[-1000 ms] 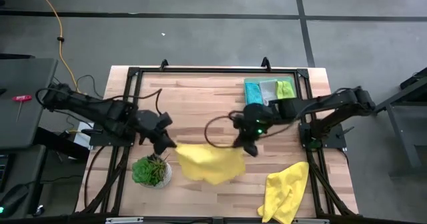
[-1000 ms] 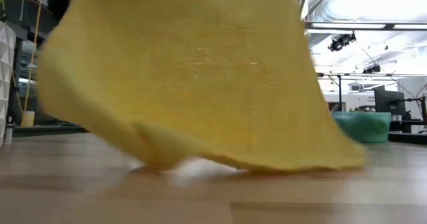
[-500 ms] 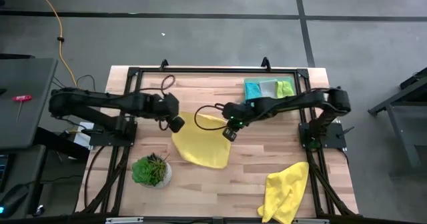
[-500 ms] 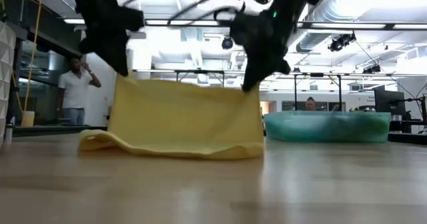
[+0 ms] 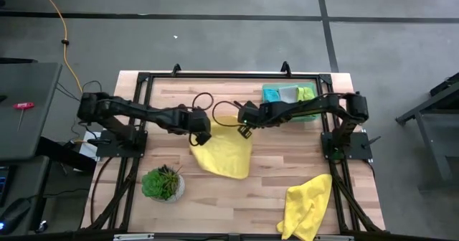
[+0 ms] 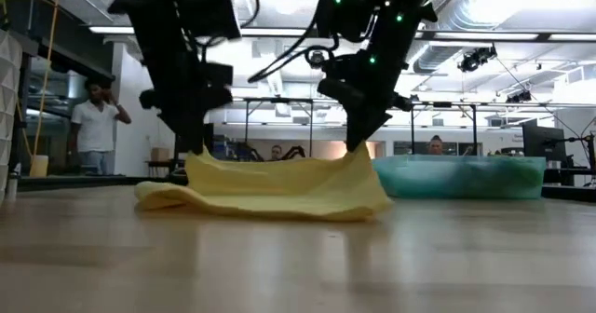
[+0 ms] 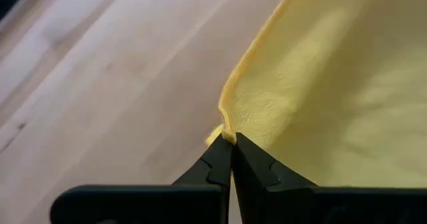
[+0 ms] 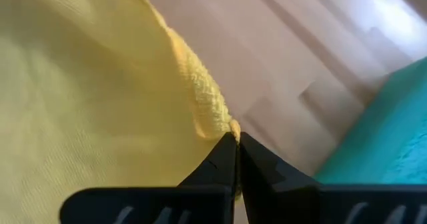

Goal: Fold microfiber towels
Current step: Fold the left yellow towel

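On the table (image 5: 215,90), a tray (image 5: 271,91) holds folded towels (image 5: 288,95).

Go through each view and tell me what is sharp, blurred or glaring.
High view: evenly lit, sharp; yellow towel casts little shadow. Low view: bright ceiling lights glare behind the dark arms; near tabletop is blurred. Left wrist view: left gripper sharp, wood beyond soft. Right wrist view: right gripper sharp, teal towel blurred.
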